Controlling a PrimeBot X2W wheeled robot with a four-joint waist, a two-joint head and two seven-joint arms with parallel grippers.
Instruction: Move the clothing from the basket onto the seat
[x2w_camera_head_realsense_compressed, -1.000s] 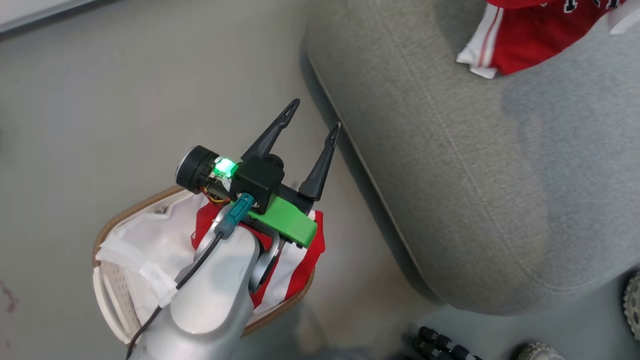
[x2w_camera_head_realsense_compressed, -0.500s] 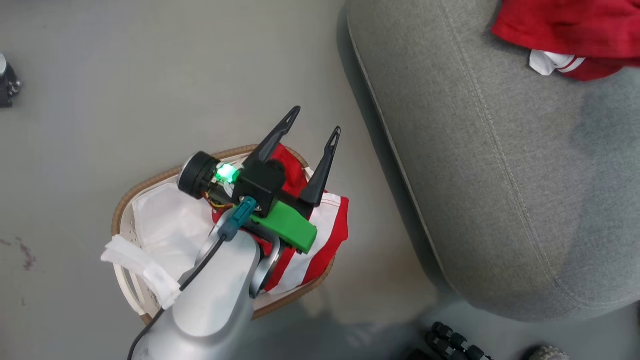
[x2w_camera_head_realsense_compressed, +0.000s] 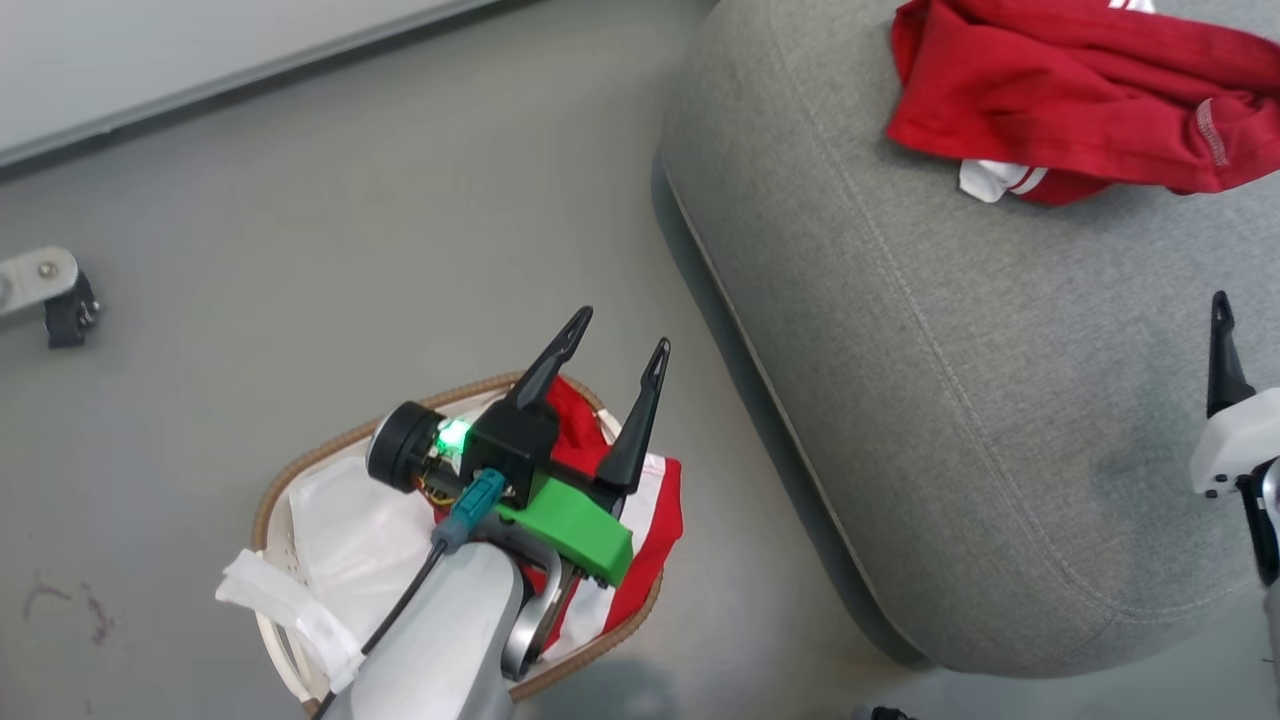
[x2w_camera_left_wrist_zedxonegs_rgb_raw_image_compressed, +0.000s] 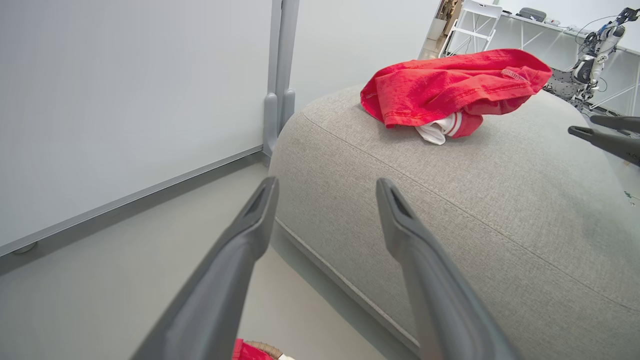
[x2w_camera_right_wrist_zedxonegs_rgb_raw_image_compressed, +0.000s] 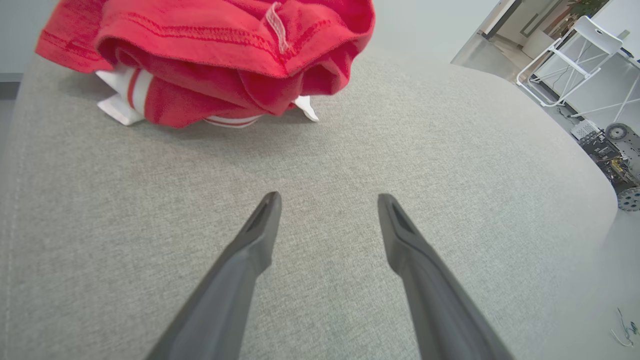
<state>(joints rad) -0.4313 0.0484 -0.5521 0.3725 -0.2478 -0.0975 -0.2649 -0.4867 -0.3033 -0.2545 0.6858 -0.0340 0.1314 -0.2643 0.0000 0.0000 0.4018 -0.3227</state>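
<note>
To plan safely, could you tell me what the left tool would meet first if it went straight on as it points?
Most likely the left tool meets the side of the seat first; depth is unclear.

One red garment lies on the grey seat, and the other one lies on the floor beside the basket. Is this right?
Not quite. The head view shows the other garment in the basket, not beside it. The first garment does lie on the seat.
</note>
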